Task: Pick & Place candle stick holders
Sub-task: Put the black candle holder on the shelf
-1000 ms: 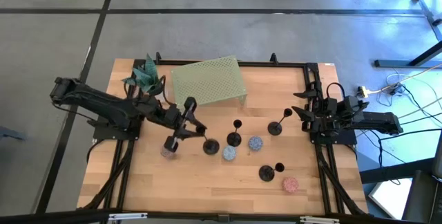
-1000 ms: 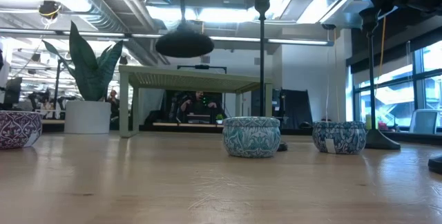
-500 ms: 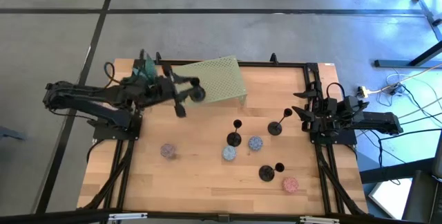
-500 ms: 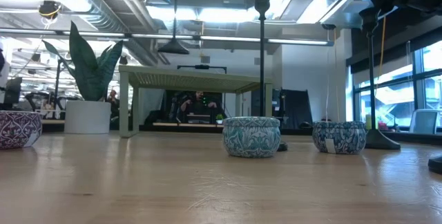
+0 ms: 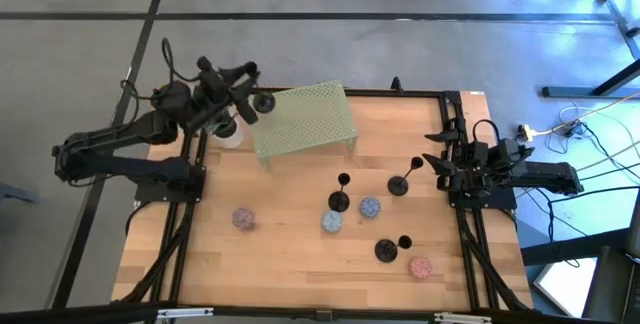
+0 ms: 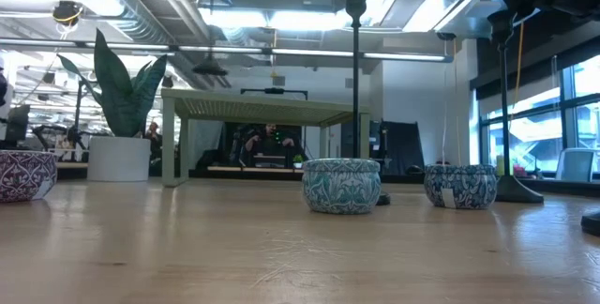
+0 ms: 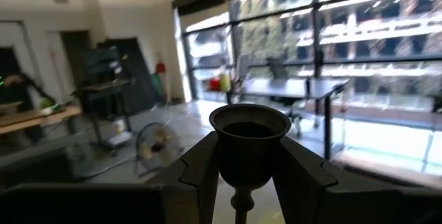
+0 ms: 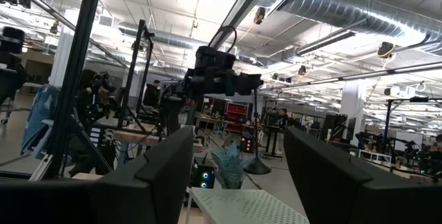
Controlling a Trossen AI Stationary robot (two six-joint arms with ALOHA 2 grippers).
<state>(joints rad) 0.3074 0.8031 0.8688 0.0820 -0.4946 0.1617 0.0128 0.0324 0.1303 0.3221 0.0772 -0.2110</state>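
One candle stick holder is up in the air at the table's far-left corner, clamped in the left gripper just left of the green mesh riser. In the left wrist view its cup sits between the two fingers, pinched by its sides. Three more holders stand on the wooden table: one at centre, one to its right, one near-right by a pink tin. The right gripper waits at the right edge, fingers spread apart, holding nothing.
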